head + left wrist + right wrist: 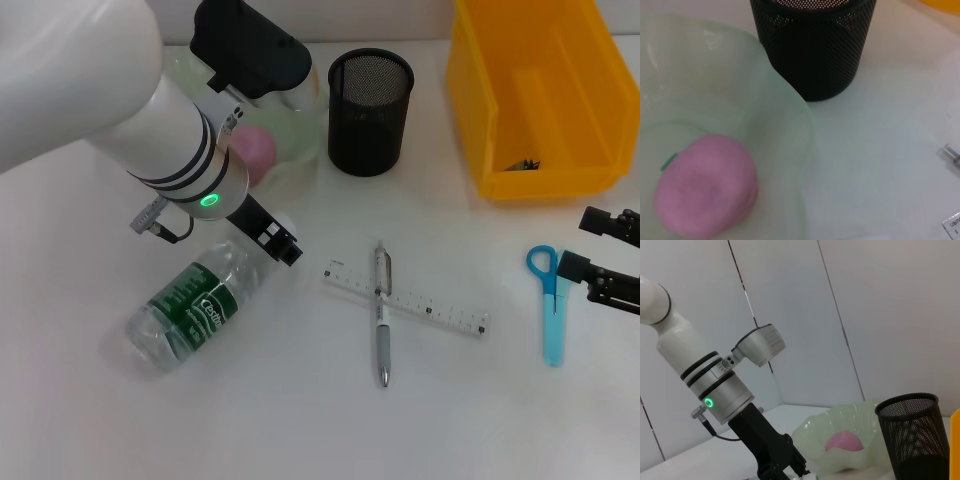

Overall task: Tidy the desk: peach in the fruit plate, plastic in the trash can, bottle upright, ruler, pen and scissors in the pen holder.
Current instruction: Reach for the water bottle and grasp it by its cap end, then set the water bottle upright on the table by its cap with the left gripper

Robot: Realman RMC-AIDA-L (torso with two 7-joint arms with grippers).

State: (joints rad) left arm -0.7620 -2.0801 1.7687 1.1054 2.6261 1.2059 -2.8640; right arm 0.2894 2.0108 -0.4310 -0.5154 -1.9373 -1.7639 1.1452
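A clear bottle point(190, 305) with a green label lies on its side at the front left. My left gripper point(272, 240) is down at its cap end, also seen from the side as the left gripper point(782, 465). The pink peach point(256, 150) point(705, 192) rests in the pale green fruit plate point(300, 140) point(785, 115). Beside it stands the black mesh pen holder point(370, 98) point(812, 45). A pen point(381, 320) lies across a clear ruler point(440, 313) at the centre. Blue scissors point(549, 310) lie at the right, with my open right gripper point(592, 250) just beyond their handles. Some plastic shows.
A yellow bin point(480, 110) stands at the back right with a small dark scrap point(523, 163) inside. The left arm's white forearm point(150, 120) hangs over the plate's left side. White tabletop stretches along the front.
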